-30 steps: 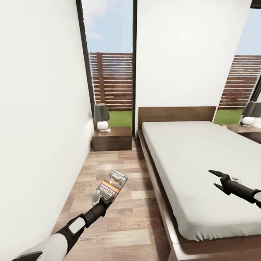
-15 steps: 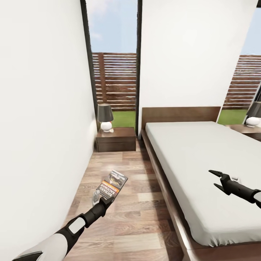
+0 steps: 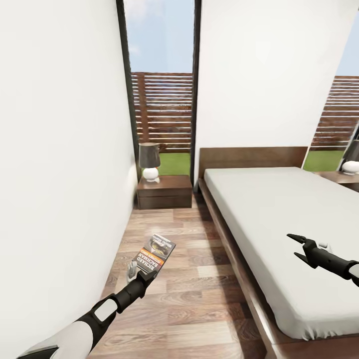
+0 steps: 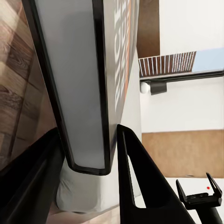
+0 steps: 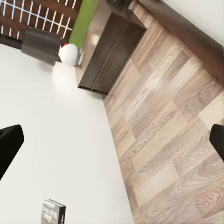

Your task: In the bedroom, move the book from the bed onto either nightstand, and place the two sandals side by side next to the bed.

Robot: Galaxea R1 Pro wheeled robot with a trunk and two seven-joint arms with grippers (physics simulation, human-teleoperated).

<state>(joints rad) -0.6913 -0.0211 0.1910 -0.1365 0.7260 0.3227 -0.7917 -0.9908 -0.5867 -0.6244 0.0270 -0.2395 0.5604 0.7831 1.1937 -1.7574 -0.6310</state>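
Note:
My left gripper (image 3: 144, 272) is shut on the lower edge of the book (image 3: 156, 252), holding it tilted above the wood floor between the white wall and the bed (image 3: 279, 219). In the left wrist view the book's (image 4: 86, 93) page edge sits clamped between the two black fingers (image 4: 140, 182). The nightstand (image 3: 165, 191) stands ahead beside the headboard, with a lamp on it. My right gripper (image 3: 294, 246) hovers open over the mattress with nothing in it. Its wrist view looks across at the nightstand (image 5: 109, 49) and the held book (image 5: 53, 213). The sandals are out of view.
A dark-shaded lamp (image 3: 149, 160) takes up the nightstand's left part. A second nightstand (image 3: 343, 179) with a lamp stands at the bed's far side. The white wall (image 3: 60, 174) is close on the left. A plank floor strip (image 3: 184, 279) runs between wall and bed frame.
The whole picture has shifted: nightstand, window and bed sit further right, so the camera has moved. Both arms keep the same pose, the book still held.

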